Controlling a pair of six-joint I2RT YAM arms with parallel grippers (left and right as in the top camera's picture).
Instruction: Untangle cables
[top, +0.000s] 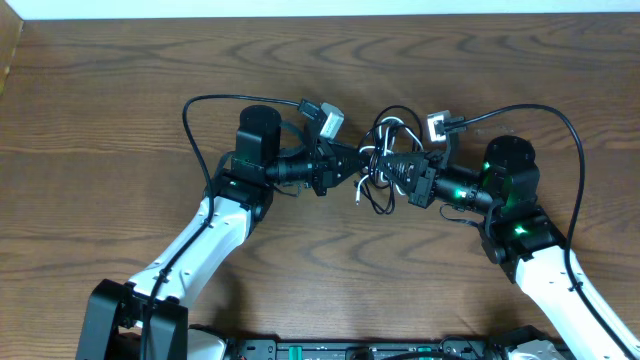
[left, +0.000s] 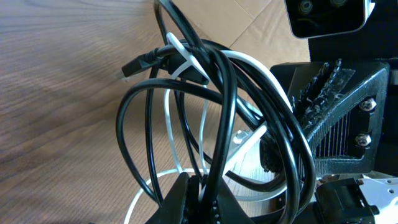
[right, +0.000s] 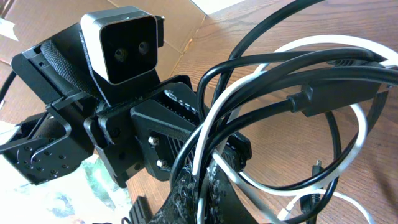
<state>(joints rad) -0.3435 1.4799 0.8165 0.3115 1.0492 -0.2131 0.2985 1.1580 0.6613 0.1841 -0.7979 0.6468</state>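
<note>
Overhead, the left arm (top: 215, 225) rises from the near-left corner and bends toward the cables (top: 383, 150). The right arm (top: 545, 255) comes from the near-right corner and bends toward them from the other side. Both wrists are raised and almost level, facing each other across the bundle.

In the left wrist view, the left fingers (left: 177, 202) are pressed together on strands of the black cable (left: 221, 93) and the white cable (left: 171, 134) at the bundle's lower edge. In the right wrist view, the right fingers (right: 180, 196) are likewise clamped on black and white strands, which fan up out of them.

The cables hang between the two sets of fingers, over the middle of the wood counter (top: 100, 150). Each wrist carries a grey camera (top: 322, 118) just beside the bundle, and a thick arm wire (top: 190, 130) arcs outward from it, well clear of the bundle. The facing wrist crowds the bundle closely in both wrist views.

Overhead, the bundle runs longest from far to near, and a loose end (top: 362, 195) trails toward the near edge. In the left wrist view, a black plug (left: 134, 65) sticks out of the loops, pointing away from the right wrist toward bare counter. The white cable threads through the black loops, so the two are interlocked.
</note>
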